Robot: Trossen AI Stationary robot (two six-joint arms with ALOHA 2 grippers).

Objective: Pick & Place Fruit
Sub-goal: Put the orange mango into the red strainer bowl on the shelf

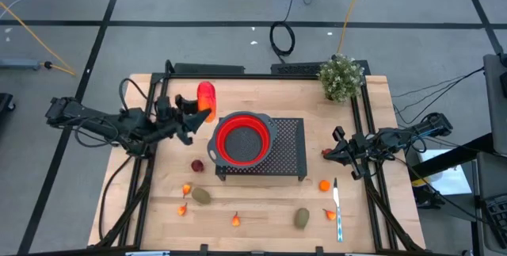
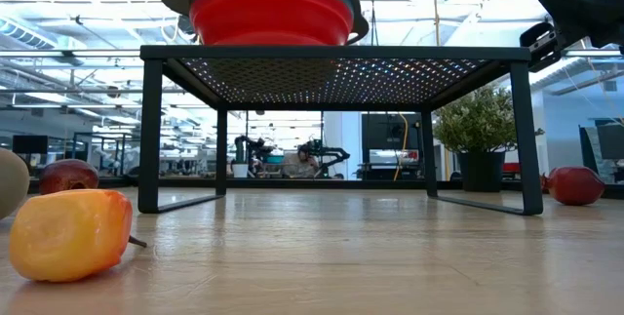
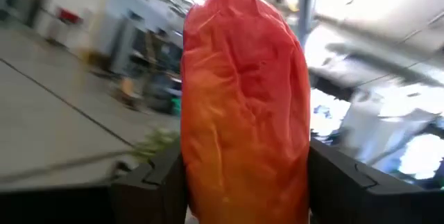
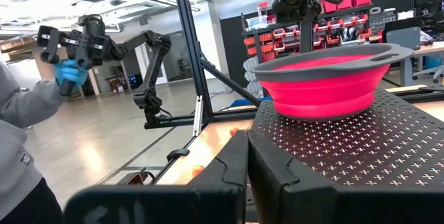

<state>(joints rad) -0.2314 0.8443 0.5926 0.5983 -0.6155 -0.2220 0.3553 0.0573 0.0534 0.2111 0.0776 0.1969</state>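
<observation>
Our left jaws (image 3: pixel 243 182) clamp the long fruit (image 1: pixel 206 96) at the bowl's (image 1: pixel 242 139) ten o'clock; right jaws (image 4: pixel 244 175) shut, empty. Releasing early, we'd miss the bowl.

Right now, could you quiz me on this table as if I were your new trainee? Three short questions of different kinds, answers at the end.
1. True or false: the left fingers are empty.
2. Where does the red bowl sit? A) on the bare wood B) on the black rack C) in the right fingers
3. Fill in: the knife with the light-blue handle lies near the table's front ____ corner, seen from above.

Key
1. False: they hold the long orange fruit, lifted beside the bowl.
2. B. The right fingers are shut on nothing, beside the rack.
3. Right.
</observation>
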